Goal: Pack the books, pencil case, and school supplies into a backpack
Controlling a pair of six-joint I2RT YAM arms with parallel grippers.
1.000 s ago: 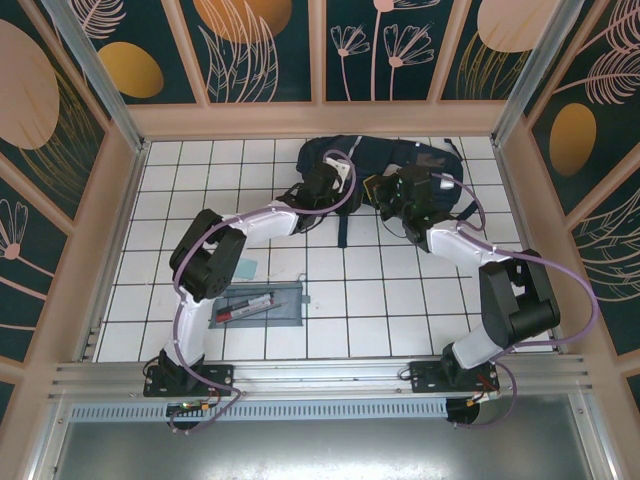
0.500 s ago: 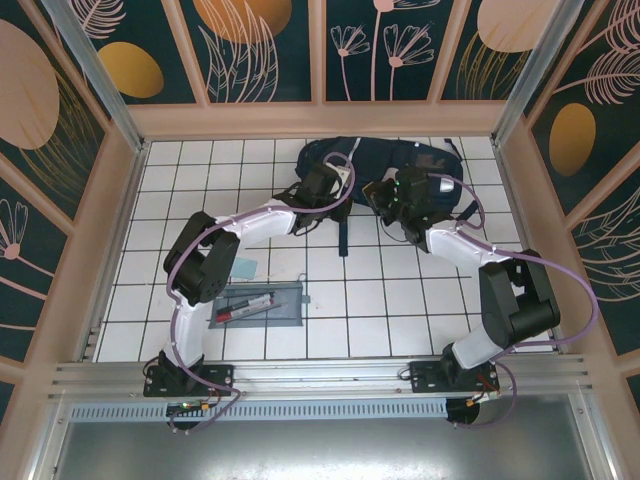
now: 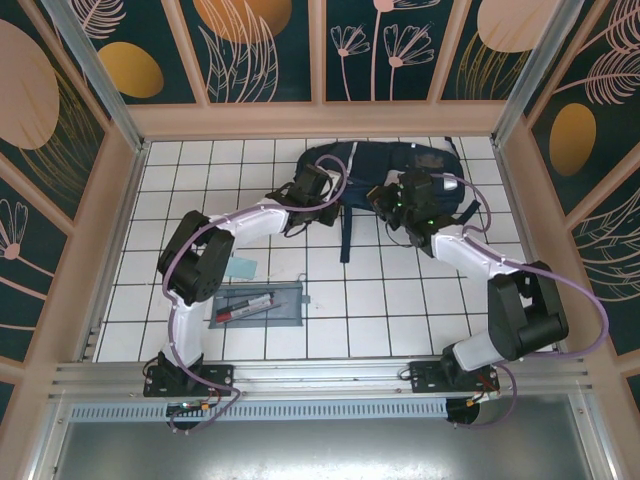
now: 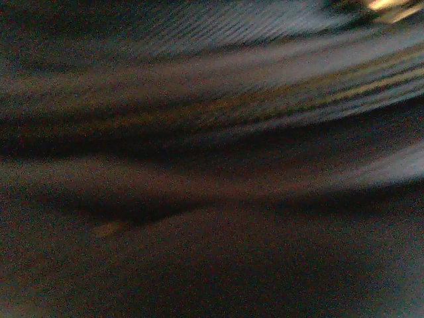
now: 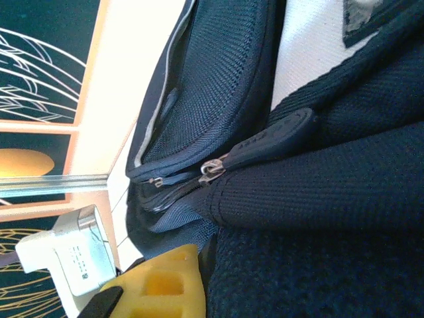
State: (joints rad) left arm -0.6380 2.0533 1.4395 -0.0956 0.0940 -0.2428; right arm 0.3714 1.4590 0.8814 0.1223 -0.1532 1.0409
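Navy backpack point(image 3: 400, 165) is parked at the bench's point(image 3: 380, 300) far middle. At its fabric, left pincer point(image 3: 322, 183) and right pincer point(image 3: 392, 200) are closed right down; grip can't be confirmed. It should be pulled open wide, evenly.

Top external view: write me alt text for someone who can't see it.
Two robot arms reach across a white tiled table to a navy backpack at its far edge, left gripper and right gripper both at the bag. Nearer the arm bases lie a grey pencil case showing a red and a black pen and a small blue-green square.
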